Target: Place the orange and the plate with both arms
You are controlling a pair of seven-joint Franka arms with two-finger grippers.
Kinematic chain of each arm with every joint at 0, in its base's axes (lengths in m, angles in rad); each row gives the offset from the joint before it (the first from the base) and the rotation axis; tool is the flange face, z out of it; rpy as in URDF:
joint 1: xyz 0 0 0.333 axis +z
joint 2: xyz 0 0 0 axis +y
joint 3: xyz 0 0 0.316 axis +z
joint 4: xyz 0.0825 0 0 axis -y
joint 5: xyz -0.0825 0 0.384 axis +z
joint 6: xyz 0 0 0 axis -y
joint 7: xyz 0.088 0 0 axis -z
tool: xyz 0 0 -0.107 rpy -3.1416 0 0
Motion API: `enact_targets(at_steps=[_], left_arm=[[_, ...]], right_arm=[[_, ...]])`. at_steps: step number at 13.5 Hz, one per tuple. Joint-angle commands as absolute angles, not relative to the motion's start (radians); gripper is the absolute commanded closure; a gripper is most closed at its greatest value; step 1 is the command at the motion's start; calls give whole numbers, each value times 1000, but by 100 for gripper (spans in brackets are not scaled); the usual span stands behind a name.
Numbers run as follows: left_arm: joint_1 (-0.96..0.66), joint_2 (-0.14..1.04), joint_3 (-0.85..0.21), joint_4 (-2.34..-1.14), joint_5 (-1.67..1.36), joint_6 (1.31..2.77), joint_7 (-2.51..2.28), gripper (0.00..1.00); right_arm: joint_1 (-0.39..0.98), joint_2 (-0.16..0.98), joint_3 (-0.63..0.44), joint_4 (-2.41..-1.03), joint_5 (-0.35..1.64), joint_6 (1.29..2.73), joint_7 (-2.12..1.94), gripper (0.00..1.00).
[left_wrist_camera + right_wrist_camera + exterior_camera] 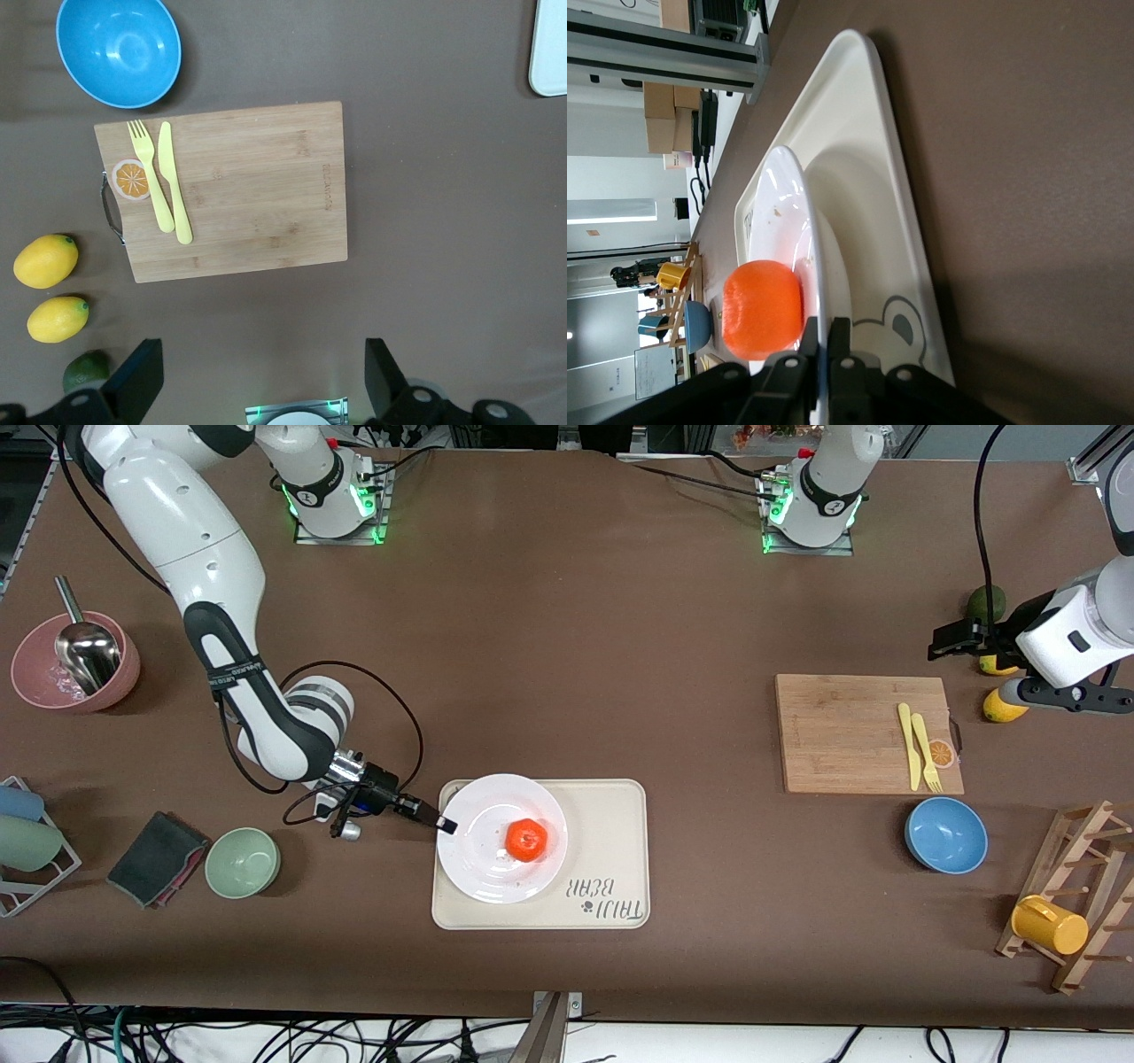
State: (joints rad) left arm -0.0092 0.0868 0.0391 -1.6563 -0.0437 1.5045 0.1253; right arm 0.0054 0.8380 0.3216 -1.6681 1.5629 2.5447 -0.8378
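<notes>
Your right gripper (446,824) is pinched shut on the plate (483,868) rim at nine o'clock, steadying it on the tray (620,850). The orange (526,840) sits just right of the plate's centre. Your left gripper (961,638) waits wide open and empty over the table beside the lemons (46,260).

Bear tray (620,824); cutting board (842,735) with fork, knife; blue bowl (946,835); lemons (46,260).
</notes>
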Motion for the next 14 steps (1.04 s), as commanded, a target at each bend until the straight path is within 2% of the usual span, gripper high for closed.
enact_targets(at_steps=[1, 5, 8, 10, 12, 14], left_arm=[[-14, 97, 43, -1634, -66, 1489, 129, 0], [-14, 97, 44, -1634, -66, 1489, 129, 0], [-14, 97, 43, -1634, -66, 1489, 129, 0], [-14, 97, 43, -1634, -66, 1489, 129, 0], [-14, 97, 43, -1634, -66, 1489, 129, 0], [-14, 97, 43, -1634, -66, 1489, 129, 0]], right_arm=[[-3, 825, 322, -1654, 1543, 2549, -836, 0], [-8, 737, 290, -1692, 1375, 2539, -752, 0], [-28, 588, 259, -1807, 1151, 2496, -590, 0], [-28, 467, 157, -1871, 954, 2333, -513, 0], [-26, 375, 56, -1870, 754, 2144, -462, 0], [-26, 286, 5, -1867, 558, 2021, -430, 0]])
